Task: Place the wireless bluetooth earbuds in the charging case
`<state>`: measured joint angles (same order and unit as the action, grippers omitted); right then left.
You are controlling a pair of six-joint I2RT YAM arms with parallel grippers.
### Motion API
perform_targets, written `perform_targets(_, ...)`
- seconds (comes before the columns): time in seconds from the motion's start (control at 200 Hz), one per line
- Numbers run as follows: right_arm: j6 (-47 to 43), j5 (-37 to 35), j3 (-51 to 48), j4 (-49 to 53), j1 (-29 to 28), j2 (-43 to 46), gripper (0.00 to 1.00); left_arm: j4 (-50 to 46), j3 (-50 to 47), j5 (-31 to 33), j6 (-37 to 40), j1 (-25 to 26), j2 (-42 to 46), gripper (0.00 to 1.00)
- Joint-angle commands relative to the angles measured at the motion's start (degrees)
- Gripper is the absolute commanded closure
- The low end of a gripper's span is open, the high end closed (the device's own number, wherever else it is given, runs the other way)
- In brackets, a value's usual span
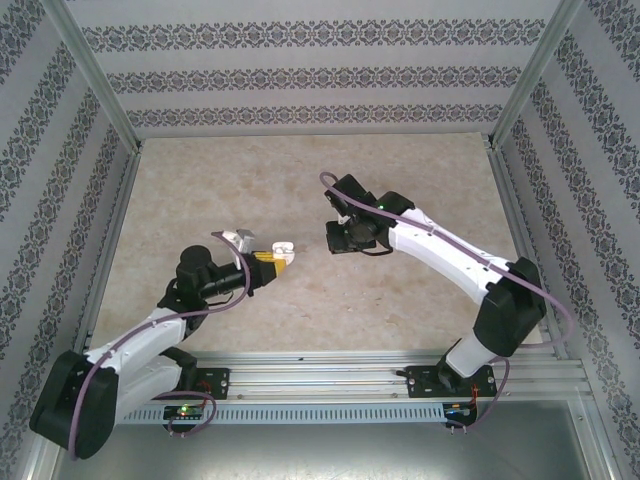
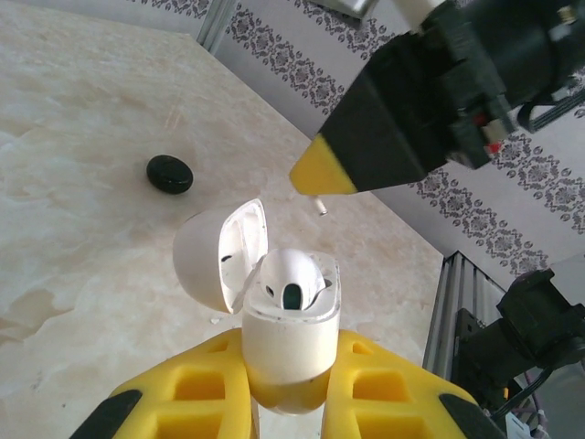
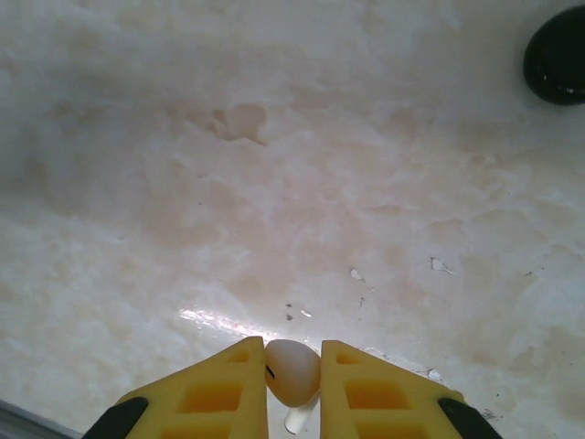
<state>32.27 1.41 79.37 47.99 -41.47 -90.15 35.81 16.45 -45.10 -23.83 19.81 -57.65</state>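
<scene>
Earbud (image 3: pixel 292 373), likely light and slick, pinched at bulb by right gripper (image 3: pixel 292 355); charging case (image 2: pixel 285 334), nine o'clock, clamped by left gripper (image 2: pixel 291 366).

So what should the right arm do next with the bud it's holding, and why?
Probably bring the right pincer closer to the charging case. It is shut on a white earbud and hangs short of the case, not touching, while the lid stands open in the left pincer. One bud looks already seated, so aim for the free socket beside it.
</scene>
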Motion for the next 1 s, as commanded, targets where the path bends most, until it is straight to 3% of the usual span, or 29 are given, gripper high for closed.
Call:
perform_targets(0.0, 1.31, -2.08, 1.51, -0.33, -0.88, 2.28, 0.85, 8.19, 2.48, -2.09, -1.16, 0.61, -2.66, 1.0)
perform_targets(0.405, 1.31, -2.73, 0.59, -3.06, -2.08, 6.94, 0.85, 12.53, 5.07, -2.88, -0.95, 2.59, -8.34, 1.0)
perform_targets(0.719, -3.94, -2.33, -4.21, -18.6, -6.95, 13.76, 0.84, 12.73, 6.74, -3.45, -2.33, 4.17, -7.92, 1.0)
perform_targets(0.994, -6.72, -0.92, -5.47, -24.25, -10.02, 14.12, 0.84, 14.23, 6.85, -3.67, -4.96, 4.51, -6.35, 1.0)
